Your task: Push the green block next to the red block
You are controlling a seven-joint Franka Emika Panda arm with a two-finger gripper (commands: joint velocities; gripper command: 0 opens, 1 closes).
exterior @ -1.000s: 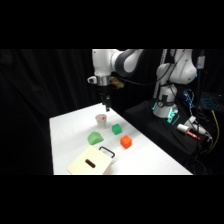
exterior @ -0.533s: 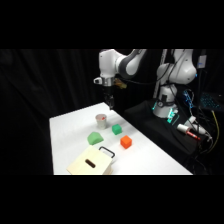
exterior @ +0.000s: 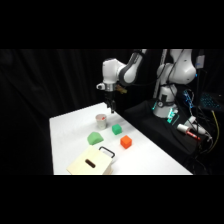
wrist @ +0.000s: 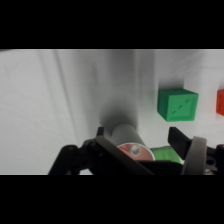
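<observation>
Matt blocks and a matt tabletop under a glossy-shelled arm

The green block (wrist: 177, 104) and the red block (exterior: 125, 142) have flat, even faces that look like matt plastic or painted wood; which one cannot be told. The white table (exterior: 70, 130) looks smooth and matt. The white cup (wrist: 128, 141) seems smooth plastic. The arm's white shell (exterior: 114, 71) shines like glossy plastic. The tan box (exterior: 90, 163) near the tabletop's front edge looks matt, like cardboard or wood.

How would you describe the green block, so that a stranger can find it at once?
Start at the white table and find the small white cup near its far edge. The green block sits just beside it, toward the red block. It is a small dark green cube, unlike the larger, lighter green piece with a rounded top.
</observation>
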